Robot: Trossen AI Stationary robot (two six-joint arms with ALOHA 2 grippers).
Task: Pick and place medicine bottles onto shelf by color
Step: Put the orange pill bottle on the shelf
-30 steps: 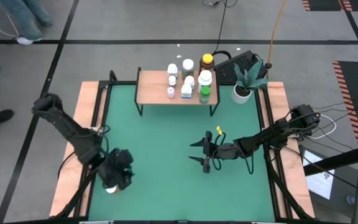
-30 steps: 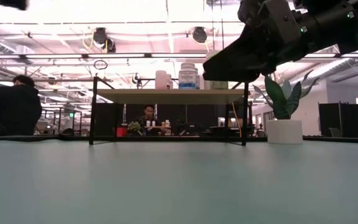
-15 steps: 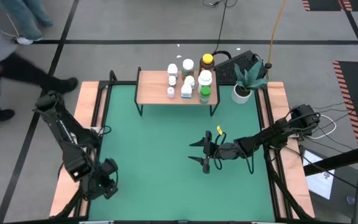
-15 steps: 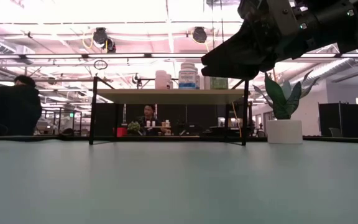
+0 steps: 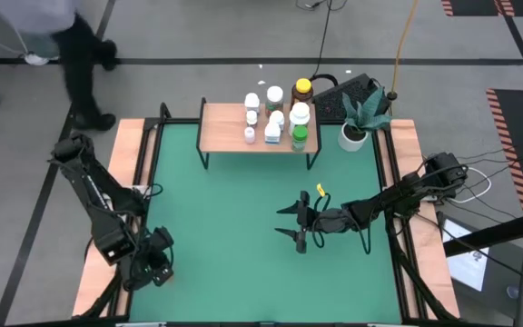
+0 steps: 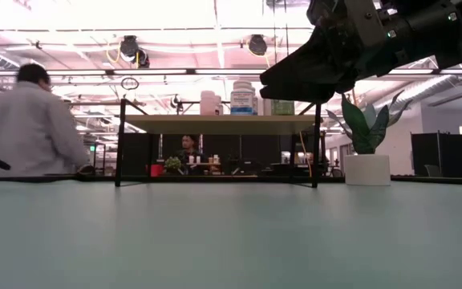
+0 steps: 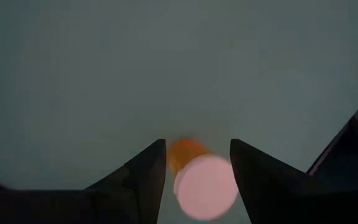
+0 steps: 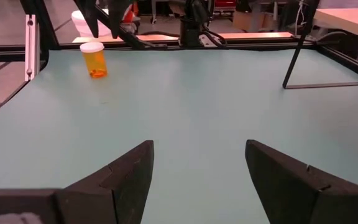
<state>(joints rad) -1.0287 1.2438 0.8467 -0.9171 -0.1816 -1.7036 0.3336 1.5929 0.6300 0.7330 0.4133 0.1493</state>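
now your left tool (image 5: 159,261) sits low at the near left corner of the green table (image 5: 234,209), pointing down, its fingers (image 7: 143,171) spread above an orange bottle (image 7: 194,171) with a white cap. in the left wrist view the bottle shows below and between the fingers with a gap on each side, so they look apart from it rather than gripping, though the picture is too soft to be sure. the right wrist view shows that same bottle (image 8: 94,59) standing upright on the table. your right tool (image 5: 296,223) hovers over the middle of the table, fingers wide open and holding nothing. the other medicine bottles (image 5: 280,113) stand bunched on the right half of the shelf (image 5: 223,130), at the table's far edge. a potted plant (image 5: 358,121) stands just beside the shelf's right end.
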